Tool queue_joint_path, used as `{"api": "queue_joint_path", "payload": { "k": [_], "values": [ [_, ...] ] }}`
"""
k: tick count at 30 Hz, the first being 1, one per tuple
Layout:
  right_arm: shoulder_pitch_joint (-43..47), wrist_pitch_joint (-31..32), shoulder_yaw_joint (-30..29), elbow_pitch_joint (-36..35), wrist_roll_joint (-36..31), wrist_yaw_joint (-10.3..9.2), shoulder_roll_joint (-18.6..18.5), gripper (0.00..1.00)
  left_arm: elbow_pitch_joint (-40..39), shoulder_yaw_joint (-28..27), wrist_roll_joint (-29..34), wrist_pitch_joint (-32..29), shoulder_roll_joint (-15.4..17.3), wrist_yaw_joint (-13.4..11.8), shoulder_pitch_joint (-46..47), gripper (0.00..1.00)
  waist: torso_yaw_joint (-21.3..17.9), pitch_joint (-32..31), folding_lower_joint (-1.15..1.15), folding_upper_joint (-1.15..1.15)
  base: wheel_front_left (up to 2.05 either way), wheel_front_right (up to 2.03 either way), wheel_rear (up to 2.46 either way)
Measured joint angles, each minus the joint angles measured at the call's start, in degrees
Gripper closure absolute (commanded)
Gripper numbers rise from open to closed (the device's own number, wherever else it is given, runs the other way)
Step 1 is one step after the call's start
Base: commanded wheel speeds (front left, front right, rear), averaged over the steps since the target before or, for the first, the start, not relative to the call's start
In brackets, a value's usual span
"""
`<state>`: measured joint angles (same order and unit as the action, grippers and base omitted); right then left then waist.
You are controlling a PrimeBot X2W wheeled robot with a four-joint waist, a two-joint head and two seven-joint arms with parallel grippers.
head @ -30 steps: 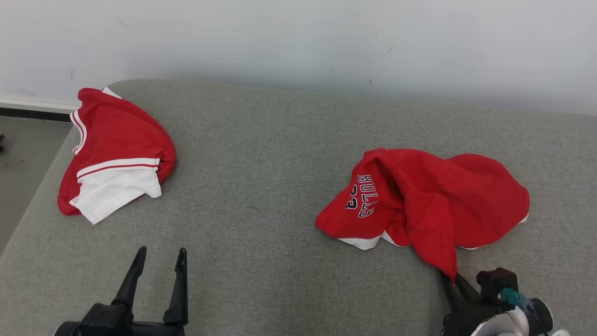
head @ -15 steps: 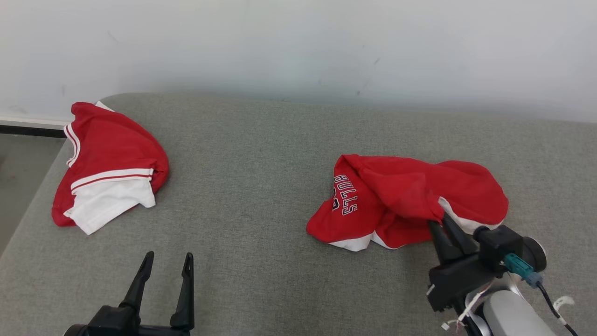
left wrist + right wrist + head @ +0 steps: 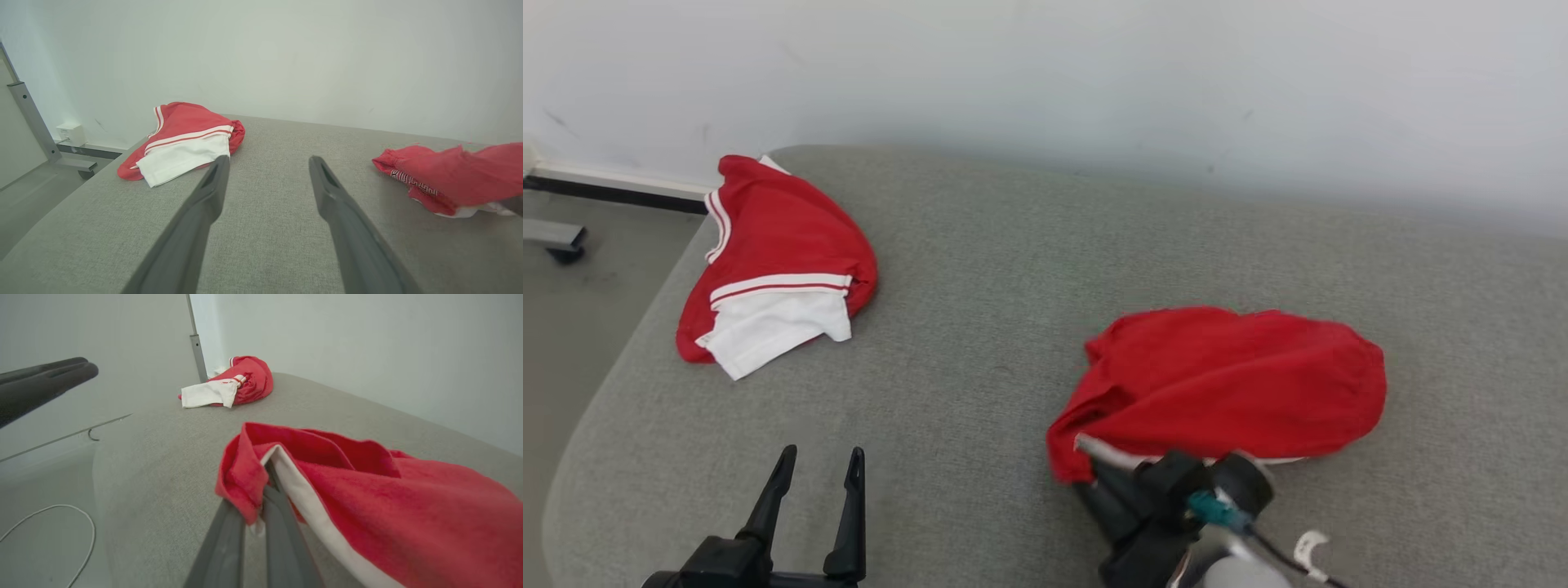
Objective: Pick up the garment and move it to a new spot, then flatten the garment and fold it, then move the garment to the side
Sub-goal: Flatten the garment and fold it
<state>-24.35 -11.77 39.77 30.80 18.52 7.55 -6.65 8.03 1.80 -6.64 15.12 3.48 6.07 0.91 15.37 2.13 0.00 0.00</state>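
Now the right end effector (image 3: pixel 261 498), newly closed, is clamping the white-trimmed hem of the red Bulls garment (image 3: pixel 1233 384), bunched at the right of the grey cushion (image 3: pixel 980 269); the pick-up is already under way. The left end effector (image 3: pixel 822 452) is idling wide open, empty.

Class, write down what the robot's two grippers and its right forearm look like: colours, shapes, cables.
Left gripper: two long, tapering black fingers on a black base. Right gripper: the same dark, slim fingers, on a blocky black mount. A teal connector with a thin black cable sits on it; the forearm is pale silver, with a white tie.
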Motion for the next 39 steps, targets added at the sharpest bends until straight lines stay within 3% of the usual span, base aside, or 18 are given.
{"api": "queue_joint_path", "payload": {
  "k": [2, 3, 4, 12, 17, 21, 28, 39],
  "values": [
    [-0.15, 0.16, 3.33, 2.92, 1.47, 0.0, 1.18, 0.75, 0.32, 0.16, 0.0, 0.0, -0.02, 0.03, 0.02, 0.0, 0.77, 0.11, 0.0, 0.0, 0.0, 0.0, 0.0],
    [-0.24, 0.15, 5.02, 4.49, 2.46, 0.0, 1.59, 0.43, 0.43, 0.3, 0.0, 0.0, -0.04, 0.07, 0.03, 0.0, 1.13, 0.15, 0.0, 0.0, 0.0, 0.0, 0.0],
    [-0.26, 0.09, 6.02, 5.93, 3.12, 0.0, 1.92, 0.0, 0.53, 0.42, 0.0, 0.0, -0.08, 0.08, 0.06, 0.0, 1.45, 0.19, 0.0, 0.0, 0.0, 0.0, 0.0],
    [-2.11, -2.13, 10.71, 12.82, 7.79, 0.0, 3.23, 0.0, 1.1, 0.11, 0.02, 0.0, -0.21, 0.32, 0.06, 0.0, 1.55, -0.14, 0.0, 0.0, 0.0, 0.0, 0.0],
    [-2.54, -3.15, 8.24, 11.93, 9.22, 0.0, 2.46, 0.0, 1.16, -0.21, 0.19, 0.0, -0.25, 0.32, -0.02, 0.0, 0.12, -1.09, 0.0, 0.0, 0.0, 0.0, 0.0],
    [-1.07, -3.23, 0.13, 5.21, 7.87, 0.0, -0.34, 0.0, 0.75, -0.56, 0.38, 0.0, -0.29, 0.25, -0.34, 0.0, -1.37, -1.82, 0.0, 0.0, 0.0, 0.0, 0.0],
    [10.29, -3.32, -18.07, -7.57, 1.34, 0.0, -4.54, 0.0, -1.26, -1.54, 1.23, 0.0, -0.16, -0.03, -1.42, 0.0, -4.55, -2.7, 0.0, 0.0, 0.0, 0.0, 0.0],
    [24.69, -3.33, -33.74, -18.59, -3.37, 0.0, -3.04, 0.0, -3.59, -2.76, 2.57, 0.0, 0.03, -0.59, -2.47, 0.0, -7.49, -2.47, 0.0, 0.0, 0.0, 0.0, 0.0]
  ]
}}
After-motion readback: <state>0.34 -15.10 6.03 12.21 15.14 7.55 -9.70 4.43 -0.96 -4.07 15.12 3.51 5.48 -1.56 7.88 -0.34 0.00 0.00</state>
